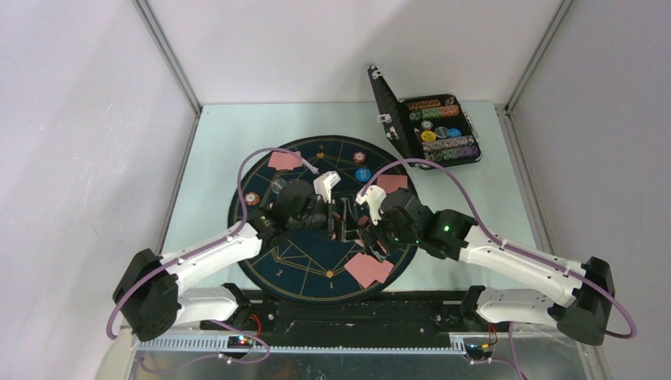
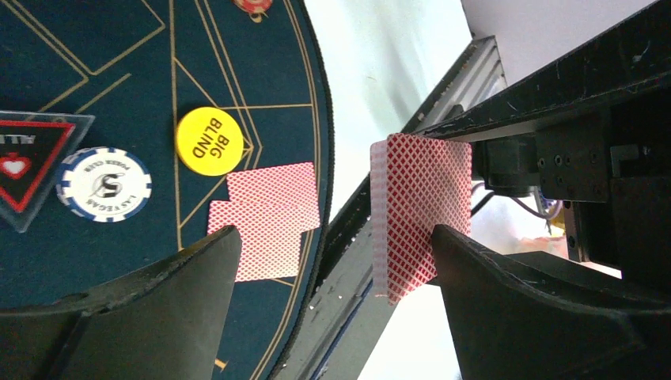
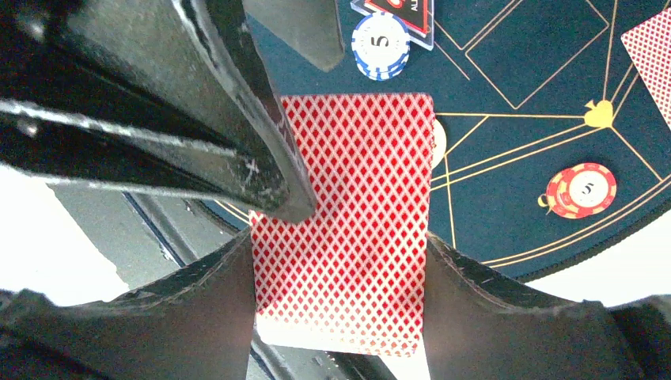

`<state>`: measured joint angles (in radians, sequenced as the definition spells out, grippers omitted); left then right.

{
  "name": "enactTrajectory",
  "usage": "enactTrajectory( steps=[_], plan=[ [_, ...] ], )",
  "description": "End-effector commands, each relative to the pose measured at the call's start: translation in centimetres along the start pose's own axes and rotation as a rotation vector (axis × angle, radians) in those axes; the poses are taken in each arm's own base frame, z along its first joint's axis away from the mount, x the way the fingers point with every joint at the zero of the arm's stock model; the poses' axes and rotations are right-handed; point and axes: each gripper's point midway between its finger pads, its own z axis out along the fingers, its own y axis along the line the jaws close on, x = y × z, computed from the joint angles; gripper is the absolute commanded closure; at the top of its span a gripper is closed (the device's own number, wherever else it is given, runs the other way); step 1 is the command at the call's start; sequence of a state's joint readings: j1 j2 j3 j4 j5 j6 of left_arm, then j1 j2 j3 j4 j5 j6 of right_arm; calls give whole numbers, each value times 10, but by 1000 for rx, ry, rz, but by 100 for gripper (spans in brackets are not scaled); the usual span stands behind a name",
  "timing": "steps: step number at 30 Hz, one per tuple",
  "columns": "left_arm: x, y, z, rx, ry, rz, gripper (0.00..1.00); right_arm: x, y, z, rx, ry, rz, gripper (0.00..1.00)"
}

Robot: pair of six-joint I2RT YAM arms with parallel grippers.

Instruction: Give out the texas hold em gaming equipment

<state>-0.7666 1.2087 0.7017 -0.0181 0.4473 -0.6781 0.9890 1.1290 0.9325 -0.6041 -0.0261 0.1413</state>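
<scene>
My right gripper (image 3: 340,241) is shut on a deck of red-backed playing cards (image 3: 348,214), held by its long edges above the middle of the mat. My left gripper (image 2: 334,237) is open around that deck (image 2: 419,206), which stands close against its right finger (image 2: 514,301); the left finger (image 2: 158,301) is well apart. Both grippers meet over the mat's middle (image 1: 352,226). On the mat lie a yellow Big Blind disc (image 2: 210,141), a white-and-blue chip (image 2: 103,184), a triangular marker (image 2: 24,166), an orange-red chip (image 3: 581,190) and dealt card pairs (image 2: 269,218).
The round dark-blue mat (image 1: 273,265) carries more cards at the far left (image 1: 285,161), right (image 1: 392,183) and near edge (image 1: 368,269), plus red (image 1: 359,157) and blue (image 1: 363,174) discs. The open black case (image 1: 435,127) of chips stands at the back right.
</scene>
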Motion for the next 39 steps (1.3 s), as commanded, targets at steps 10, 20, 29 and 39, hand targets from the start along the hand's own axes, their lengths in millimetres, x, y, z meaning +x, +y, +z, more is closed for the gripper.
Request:
enactTrajectory(
  steps=[10,20,29,39],
  plan=[
    [-23,-5,-15,-54,-72,89,34,-23,5,-13,-10,-105,-27,100],
    [-29,-18,-23,-20,-94,108,66,-23,4,-12,-4,-108,-27,100],
    [-50,-10,-51,-151,-203,182,100,-21,3,-11,0,-103,-25,100],
    [-107,-57,-116,-158,-440,545,100,-23,-3,-9,32,-114,-23,100]
  ],
)
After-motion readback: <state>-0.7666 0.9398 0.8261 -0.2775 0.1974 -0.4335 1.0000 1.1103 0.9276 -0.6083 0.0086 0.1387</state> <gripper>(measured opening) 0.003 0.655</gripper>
